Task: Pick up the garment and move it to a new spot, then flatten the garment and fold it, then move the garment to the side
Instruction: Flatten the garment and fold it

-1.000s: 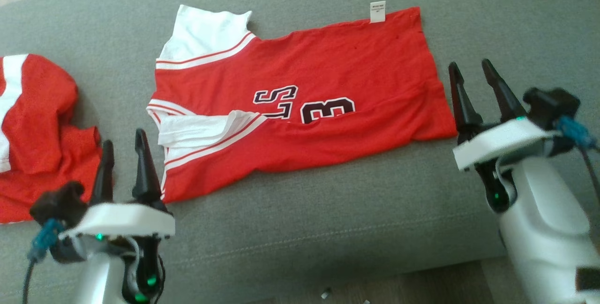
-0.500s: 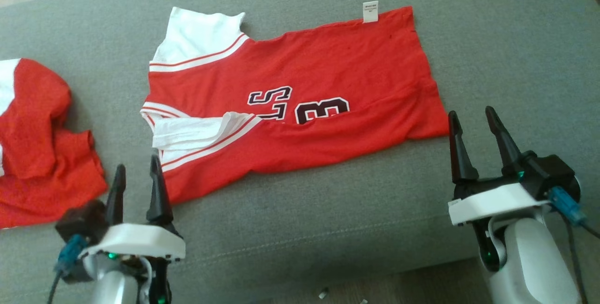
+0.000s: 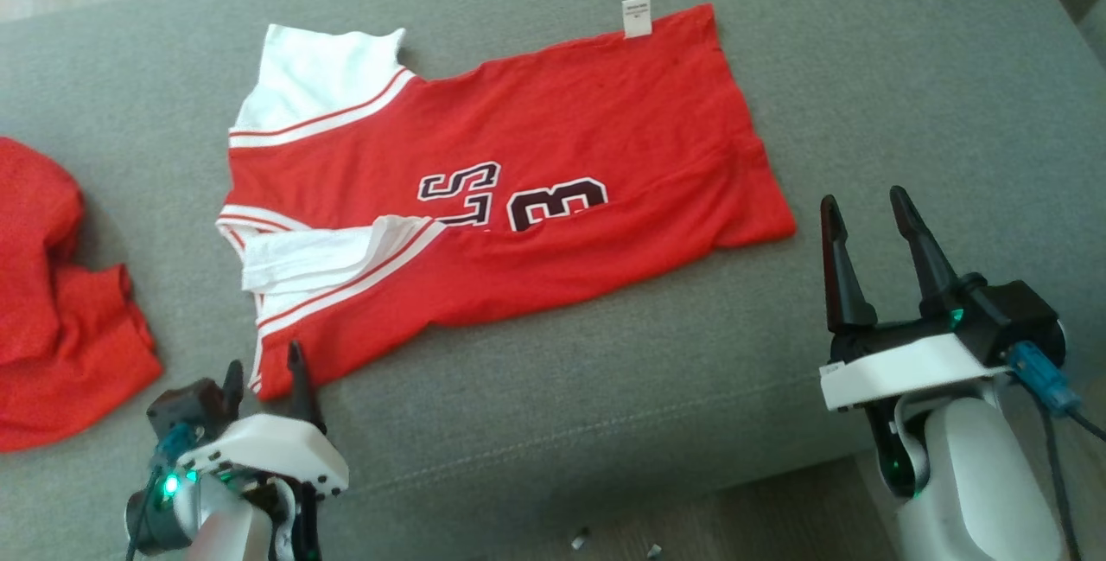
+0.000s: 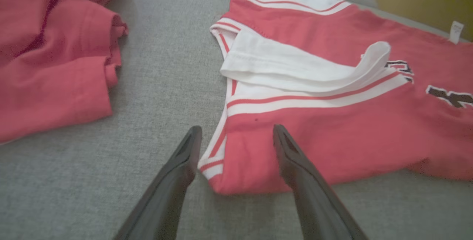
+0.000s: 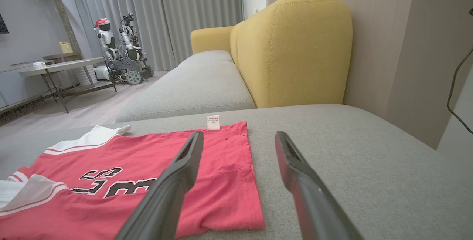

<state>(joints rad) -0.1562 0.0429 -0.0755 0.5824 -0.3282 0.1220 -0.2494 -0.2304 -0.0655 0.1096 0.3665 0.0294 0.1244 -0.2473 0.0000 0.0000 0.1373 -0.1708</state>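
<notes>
- A second red garment [image 3: 52, 328] lies crumpled at the far left of the grey sofa seat [image 3: 907, 68], apart from the main piece, with bare cushion between them.
- The left end effector [image 3: 264, 364] is at the near left, wide open and holding nothing. In the left wrist view its two fingers straddle the near-left corner of the garment [image 3: 562, 129]. One finger is over bare cushion just beside the striped edge, the other over red cloth. Whether either touches the fabric cannot be told.
- The garment, a red jersey with white striped trim, lies spread across the middle of the seat with its neck end to the left and its hem to the right.
- A white sleeve [image 3: 320, 254] is folded in over the body near the left end; the other white sleeve sticks out at the far left corner.
- The near edge of the cloth is turned up over the lower part of the dark lettering.
- A white label [image 3: 637, 17] pokes out from the far edge, toward the right end.
- The right end effector [image 3: 864, 198] is at the near right, just beyond the hem, fully spread and empty, above bare cushion.
- In the right wrist view a yellow backrest [image 5: 295, 47] rises beyond the seat on the right.
</notes>
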